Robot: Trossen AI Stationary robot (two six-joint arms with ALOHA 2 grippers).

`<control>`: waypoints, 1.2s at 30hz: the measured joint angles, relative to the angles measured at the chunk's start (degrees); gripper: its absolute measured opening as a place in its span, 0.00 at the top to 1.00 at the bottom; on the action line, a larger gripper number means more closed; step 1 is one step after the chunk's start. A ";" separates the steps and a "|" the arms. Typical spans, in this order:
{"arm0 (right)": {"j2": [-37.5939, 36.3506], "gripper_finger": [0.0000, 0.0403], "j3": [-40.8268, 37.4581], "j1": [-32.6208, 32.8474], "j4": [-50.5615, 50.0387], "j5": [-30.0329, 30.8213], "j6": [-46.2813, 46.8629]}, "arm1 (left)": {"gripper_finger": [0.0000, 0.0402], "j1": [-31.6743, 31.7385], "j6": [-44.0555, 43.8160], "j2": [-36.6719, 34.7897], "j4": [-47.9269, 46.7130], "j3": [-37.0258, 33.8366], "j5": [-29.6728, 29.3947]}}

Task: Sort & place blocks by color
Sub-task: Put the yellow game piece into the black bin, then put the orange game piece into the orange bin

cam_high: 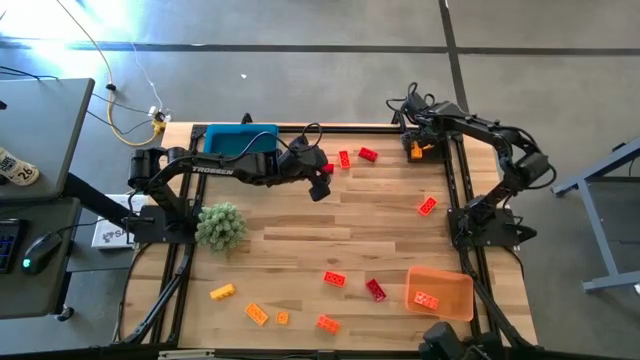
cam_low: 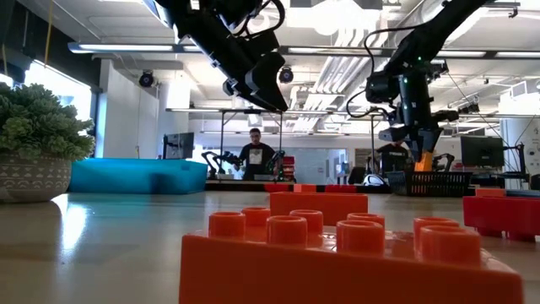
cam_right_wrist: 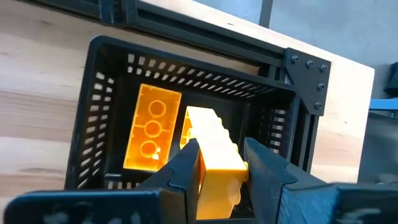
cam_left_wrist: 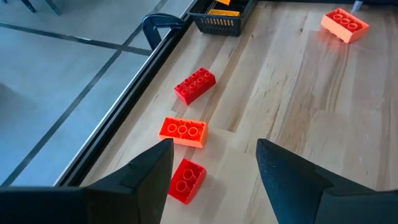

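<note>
Nearest the bottom of the high view, the sorting is barely begun. An orange tray (cam_high: 440,295) at lower right holds one orange brick, while loose orange and yellow blocks (cam_high: 256,313) lie scattered at lower left with two red ones (cam_high: 375,290) beside the tray. Mid-frame, another red block (cam_high: 427,206) sits alone. Farther up, my left gripper (cam_high: 320,188) hangs spread open above three red bricks (cam_left_wrist: 194,85), none grasped. At upper right, my right gripper (cam_right_wrist: 219,163) is clamped on a yellow block (cam_right_wrist: 214,146) over the black basket (cam_right_wrist: 112,106), which already holds an orange-yellow brick (cam_right_wrist: 151,127). I judge most bricks remain unsorted.
</note>
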 joint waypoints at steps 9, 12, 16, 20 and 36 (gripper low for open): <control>0.00 0.65 0.00 0.18 -0.70 -0.23 0.26 | 0.46 -0.07 0.02 0.00 -0.53 -0.02 0.02; -0.02 0.62 0.00 0.74 -2.36 -1.07 0.30 | 0.46 -0.07 0.00 0.02 -0.65 -0.02 0.02; -1.05 0.60 0.00 1.51 -4.19 -3.21 2.98 | 0.46 -0.07 0.00 0.02 -0.84 -0.02 0.00; -3.43 0.60 0.00 2.84 -4.49 -3.50 5.02 | 0.46 -0.07 0.00 0.02 -3.62 -0.02 -0.04; -16.66 0.60 0.00 16.59 -4.71 -18.19 21.13 | 0.46 -1.86 -3.68 -10.13 -22.81 -0.09 3.53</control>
